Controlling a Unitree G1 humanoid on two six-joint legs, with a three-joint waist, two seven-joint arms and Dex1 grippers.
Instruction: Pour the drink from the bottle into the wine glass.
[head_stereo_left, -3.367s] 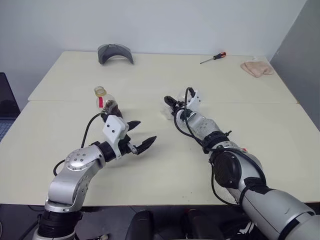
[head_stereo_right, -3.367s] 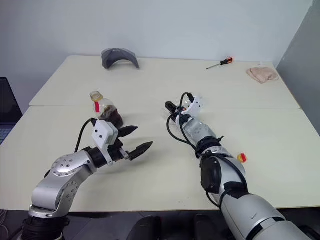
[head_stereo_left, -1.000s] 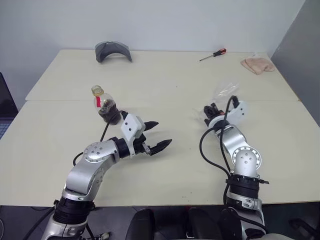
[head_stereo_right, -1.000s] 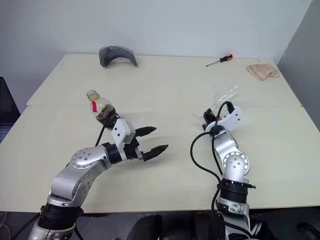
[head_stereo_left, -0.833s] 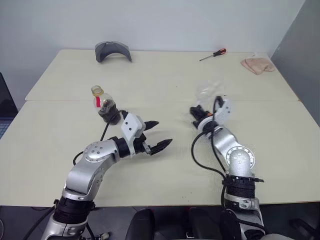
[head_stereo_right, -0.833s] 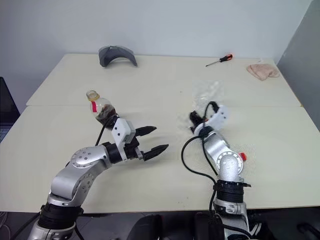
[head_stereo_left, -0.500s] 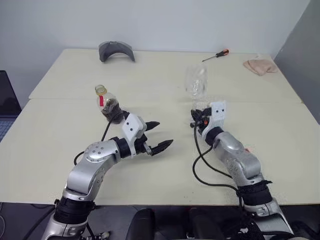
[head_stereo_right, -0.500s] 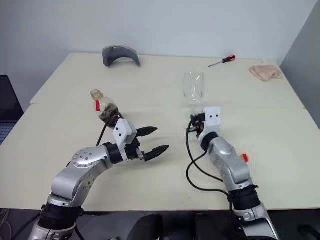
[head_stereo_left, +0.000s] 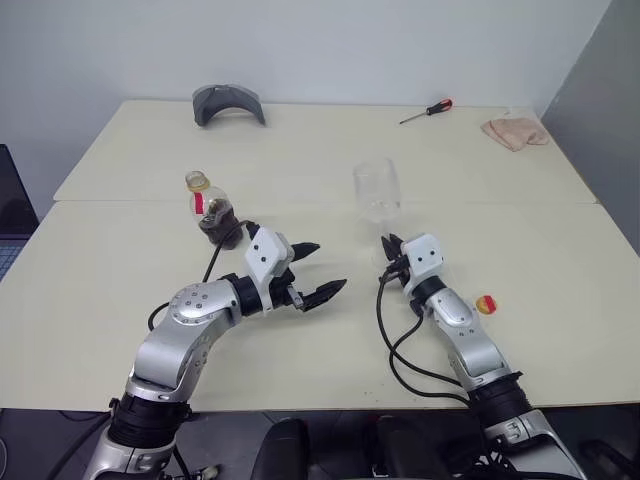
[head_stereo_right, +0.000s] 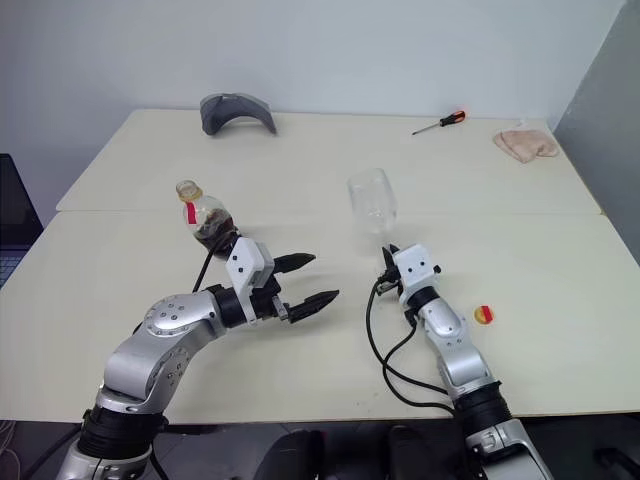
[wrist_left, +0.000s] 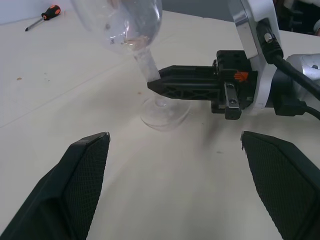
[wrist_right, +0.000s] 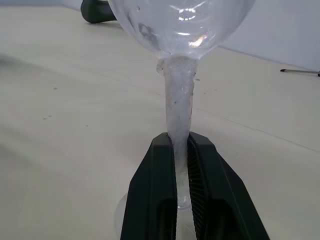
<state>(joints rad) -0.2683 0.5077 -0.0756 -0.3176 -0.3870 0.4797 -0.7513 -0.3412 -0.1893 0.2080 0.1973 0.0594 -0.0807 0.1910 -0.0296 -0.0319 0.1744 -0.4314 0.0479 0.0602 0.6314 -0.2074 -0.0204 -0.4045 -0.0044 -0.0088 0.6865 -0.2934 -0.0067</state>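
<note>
Now the right pincer (wrist_right: 181, 150) is clamping the thin stem of the wine glass (head_stereo_left: 376, 192), its two black fingers (wrist_left: 185, 89) squeezing in from either side just above the foot. The glass is standing upright over the bench (head_stereo_left: 300, 160), bowl rising above the pincer, foot at the surface, though contact there is hard to judge. The left pincer (head_stereo_left: 318, 270) is hanging released, fingers spread wide, gripping nothing, just beside the right one and pointing toward the glass. The bottle (head_stereo_left: 211, 209) is sitting behind the left pincer, upright, with the drink (head_stereo_right: 213, 234) low in its body. A small yellow-and-red cap (head_stereo_left: 485, 304) is lying beside the right forearm.
</note>
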